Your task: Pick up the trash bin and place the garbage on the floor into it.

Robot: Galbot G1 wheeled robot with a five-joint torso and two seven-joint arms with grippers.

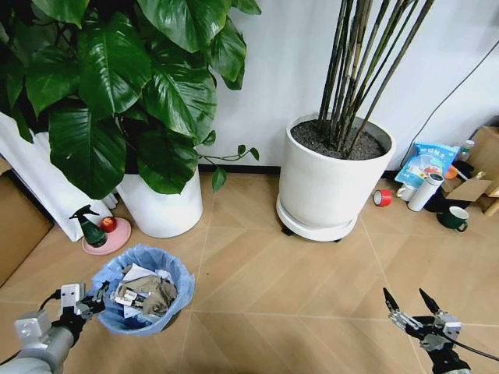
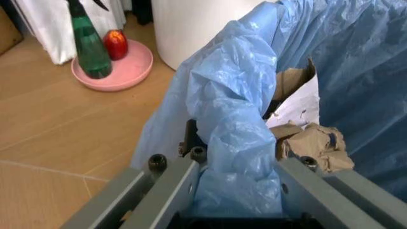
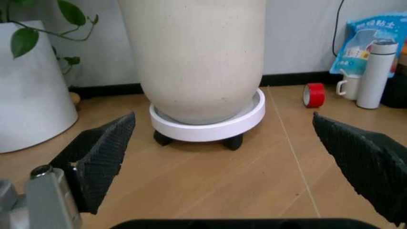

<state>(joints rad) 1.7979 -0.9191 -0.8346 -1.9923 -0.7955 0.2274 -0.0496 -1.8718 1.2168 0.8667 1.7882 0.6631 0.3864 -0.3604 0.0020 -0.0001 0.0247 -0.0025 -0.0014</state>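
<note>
From my head camera, the trash bin (image 1: pixel 143 290) sat on the floor (image 1: pixel 296 273) at the near left, its crinkled light-blue bag (image 1: pixel 176 269) folded over the rim and garbage (image 1: pixel 142 294) (crumpled brown and white paper, mostly) piled inside. My left gripper (image 1: pixel 97 299) was at the bin's left rim, touching the bag. My right gripper (image 1: pixel 408 301) hung at the near right, well apart from the bin, fingers spread and holding nothing. Farther off stood a white pot (image 1: pixel 161 204) with a broad-leaved plant and, to its right, a larger white pot (image 1: pixel 334 181) of bamboo stems. A green spray bottle (image 1: pixel 90 227) stood on a pink dish (image 1: pixel 109 238) just left of the bin.

In my left wrist view, my left gripper (image 2: pixel 237 157) was pinched on the bag-covered rim (image 2: pixel 235 119), one finger outside, one inside beside the crumpled paper (image 2: pixel 315 143).

In my right wrist view, the two black pads (image 3: pixel 105 155) of my right gripper (image 3: pixel 232 157) stood wide apart, with the bamboo pot's wheeled saucer (image 3: pixel 210 125) and a red tape roll (image 3: pixel 313 95) beyond them.
</note>
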